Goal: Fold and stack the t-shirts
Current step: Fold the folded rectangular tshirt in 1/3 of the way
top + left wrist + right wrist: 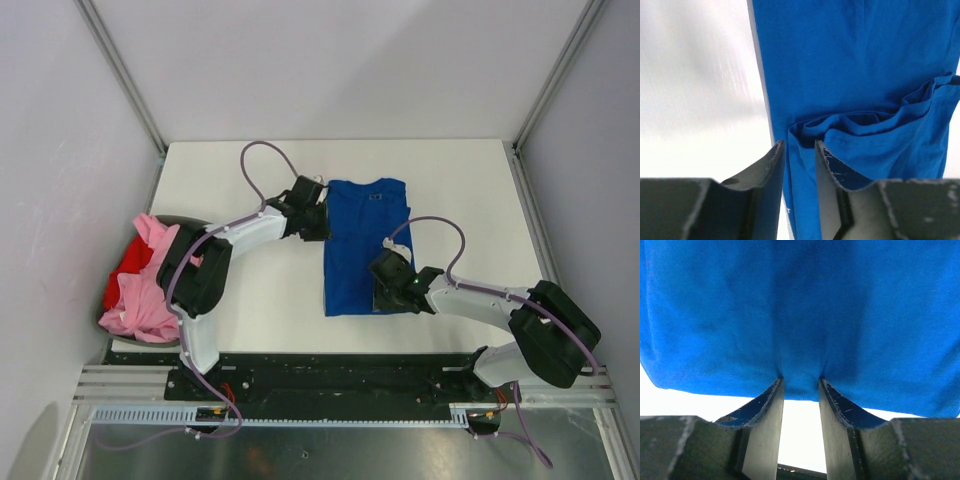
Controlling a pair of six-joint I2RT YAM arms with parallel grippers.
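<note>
Royal blue cotton t-shirt (365, 240) lies flat on the white desk (470, 200) as a narrow rectangle. Its long axis runs straight away from the arm bases, collar end far and hem end near.

The left end effector (318, 218) sits at the shirt's left long edge, towards the collar end, so the cloth spreads to its right. The right end effector (385, 272) sits on the hem end, with almost the whole garment ahead of it. It is therefore the nearer one for any fold that carries hem towards collar.

In the left wrist view the left end effector (799, 145) straddles the cloth edge, beside a bunched fold. Its fingers (775, 155) stand slightly parted and appear to pinch nothing.

In the right wrist view the right end effector (801, 380) is also partly spread. The hem lies between its tips and creases run from both, but whether it clamps the cloth cannot be told.

A light pink t-shirt (145, 305) and a red t-shirt (130, 262) lie heaped well to the left of the left end effector.
</note>
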